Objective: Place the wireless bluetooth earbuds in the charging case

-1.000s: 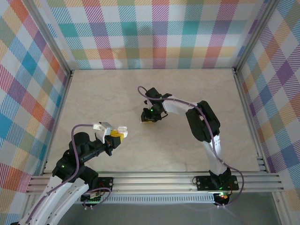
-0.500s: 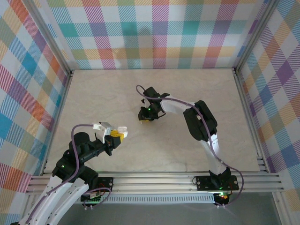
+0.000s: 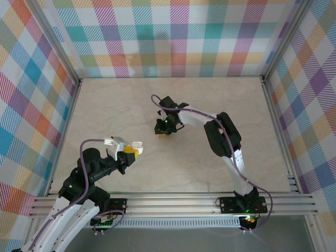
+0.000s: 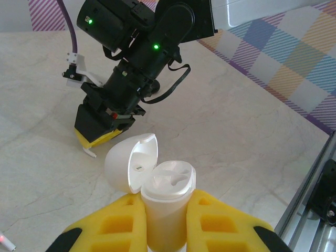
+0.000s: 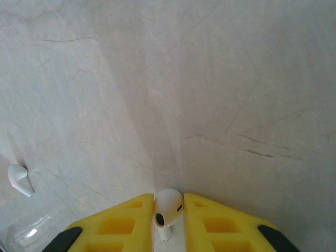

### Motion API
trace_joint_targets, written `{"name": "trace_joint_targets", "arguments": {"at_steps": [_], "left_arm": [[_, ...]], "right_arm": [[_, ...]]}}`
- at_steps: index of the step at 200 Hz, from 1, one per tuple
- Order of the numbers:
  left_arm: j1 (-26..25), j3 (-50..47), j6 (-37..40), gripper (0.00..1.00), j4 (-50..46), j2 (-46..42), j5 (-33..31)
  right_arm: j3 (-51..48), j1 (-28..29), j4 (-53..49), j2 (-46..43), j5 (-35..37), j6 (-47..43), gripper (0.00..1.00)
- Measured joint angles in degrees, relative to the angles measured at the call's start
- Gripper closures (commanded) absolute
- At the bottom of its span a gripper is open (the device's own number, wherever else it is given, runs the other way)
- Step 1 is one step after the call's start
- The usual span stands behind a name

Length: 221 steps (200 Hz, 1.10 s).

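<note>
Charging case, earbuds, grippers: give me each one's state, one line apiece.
charging case: lid open, held upright
left gripper: shut on the charging case
right gripper: closing on the target earbud
target earbud: white, between the right gripper's pads
loose earbud: white, lying free on the table

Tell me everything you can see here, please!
charging case: one, white, lid open, held in the left claw
target earbud: one, white, between the right claw's fingers
loose earbud: one, white, lying on the table
table: one, pale marbled beige, under everything
walls: three, colourful checks, around the table
left claw: one, yellow fingers, shut on the charging case
right claw: one, yellow fingers, low over the table, closing on the target earbud
</note>
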Motion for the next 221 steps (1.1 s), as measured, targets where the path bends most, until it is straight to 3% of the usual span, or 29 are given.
{"name": "trace_joint_targets", "arguments": {"at_steps": [43, 114, 221], "left_arm": [[0.0, 0.0, -0.4, 1.0, 0.0, 1.6, 0.0], [0.0, -0.8, -0.9, 1.0, 0.2, 1.3, -0.6], [0.0, -3.8, -3.0, 1.0, 6.6, 1.5, -1.0]], "right_arm": [[2.9, 0.0, -2.0, 1.3, 0.7, -1.7, 0.92], [1.6, 0.0, -1.6, 0.1, 1.7, -4.4, 0.98], [-16.6, 0.0, 7.0, -21.9, 5.2, -8.0, 1.0]]}}
